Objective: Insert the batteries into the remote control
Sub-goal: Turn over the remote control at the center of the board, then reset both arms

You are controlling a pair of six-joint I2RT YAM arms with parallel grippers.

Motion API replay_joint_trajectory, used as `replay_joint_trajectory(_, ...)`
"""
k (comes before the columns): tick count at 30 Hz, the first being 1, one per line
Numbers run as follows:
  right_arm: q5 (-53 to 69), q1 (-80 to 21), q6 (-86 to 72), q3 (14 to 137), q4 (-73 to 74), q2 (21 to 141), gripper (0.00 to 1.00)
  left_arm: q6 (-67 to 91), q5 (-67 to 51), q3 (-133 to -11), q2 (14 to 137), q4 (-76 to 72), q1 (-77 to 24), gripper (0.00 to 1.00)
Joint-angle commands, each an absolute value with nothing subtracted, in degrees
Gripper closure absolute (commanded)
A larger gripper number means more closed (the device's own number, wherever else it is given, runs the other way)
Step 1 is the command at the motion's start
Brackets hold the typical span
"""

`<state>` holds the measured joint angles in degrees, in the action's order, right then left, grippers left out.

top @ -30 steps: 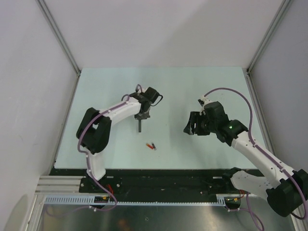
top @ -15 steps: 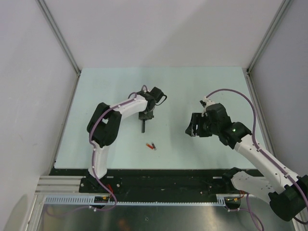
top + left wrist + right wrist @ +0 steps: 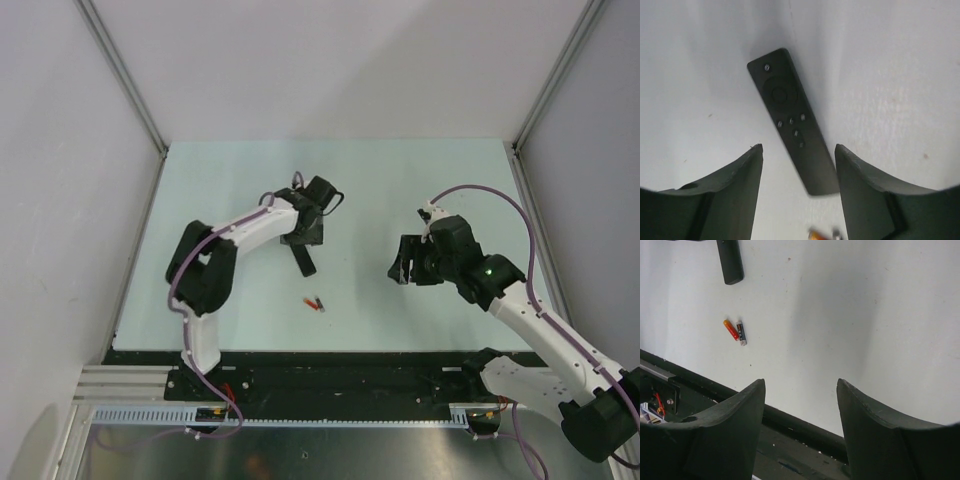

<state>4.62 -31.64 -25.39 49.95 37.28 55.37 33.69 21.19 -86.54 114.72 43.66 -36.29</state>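
We locate the remote control [image 3: 304, 260] flat on the table [image 3: 420, 180], left of centre, lying at a slant with its far end beneath the left gripper [image 3: 300, 240]. The batteries [image 3: 316, 302] lie side by side on the table, nearer the arm bases than the remote's near end, slightly to its right and apart from it. The right gripper [image 3: 402, 265] hangs well to the right of both.

Slim black remote control [image 3: 792, 120], lying flat, buttons up, slanted, left of centre. Just near of its near end: two tiny batteries [image 3: 735, 331], side by side, one red-orange, one dark.
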Motion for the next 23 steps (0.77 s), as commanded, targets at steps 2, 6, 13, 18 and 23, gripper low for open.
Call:
replay_joint_trajectory(2, 3.3, -31.5, -24.6, 52.1, 36.7, 54.3, 0.36, 31.1, 19.3, -79.2, 95.2, 38.9, -36.6, 0.36)
replay_joint_trajectory(6, 3.7, -32.0, -24.9, 50.4, 34.1, 54.3, 0.36, 31.5, 13.4, -65.0, 79.0, 29.3, -36.3, 0.36)
replay_joint_trajectory(13, 3.0, -33.5, -25.4, 45.1, 27.2, 53.0, 0.37, 35.6, 11.5, -44.9, 56.4, 23.5, -34.7, 0.14)
replay_joint_trajectory(18, 2.8, -34.0, -25.7, 44.1, 24.5, 55.1, 0.36, 34.4, 11.4, -41.9, 48.4, 23.5, -33.8, 0.12)
replay_joint_trajectory(23, 2.0, -35.2, -26.1, 44.1, 22.3, 55.8, 0.37, 33.2, 11.1, -42.3, 48.7, 23.6, -32.9, 0.12)
